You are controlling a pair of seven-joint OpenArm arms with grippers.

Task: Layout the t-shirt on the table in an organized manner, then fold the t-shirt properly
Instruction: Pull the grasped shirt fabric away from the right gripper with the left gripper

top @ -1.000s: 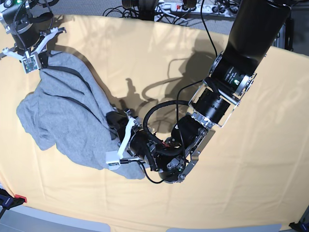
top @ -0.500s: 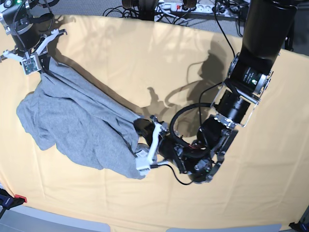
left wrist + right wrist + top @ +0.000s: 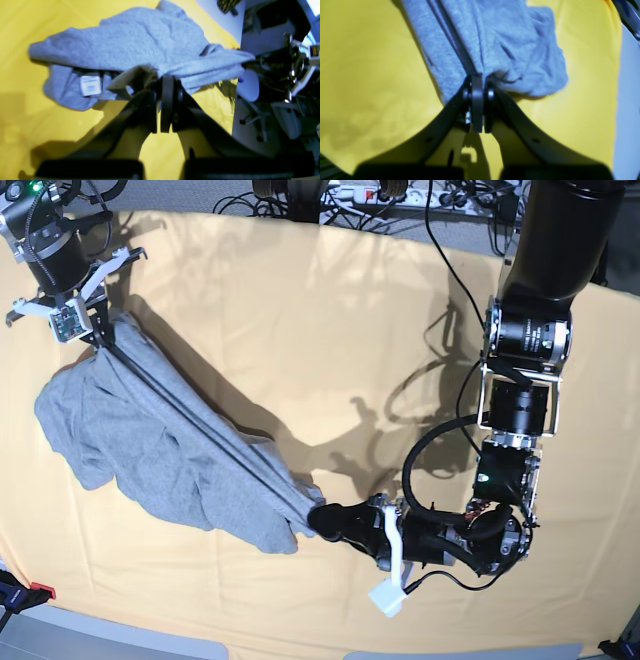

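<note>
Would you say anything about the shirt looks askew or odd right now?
Yes. The t-shirt is bunched, not flat: one edge is stretched taut between the right claw and left claw, the rest sagging in a crumpled heap on the table.

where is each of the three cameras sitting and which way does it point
base: high above, looking down on the table; both arms show, each pincer shut on the t-shirt.
left wrist: on the left arm, looking along the left pincer at the t-shirt; its fingers show.
right wrist: on the right arm, looking along the right pincer at the t-shirt; its fingers show.
shared: all three see the grey t-shirt on the yellow table.
</note>
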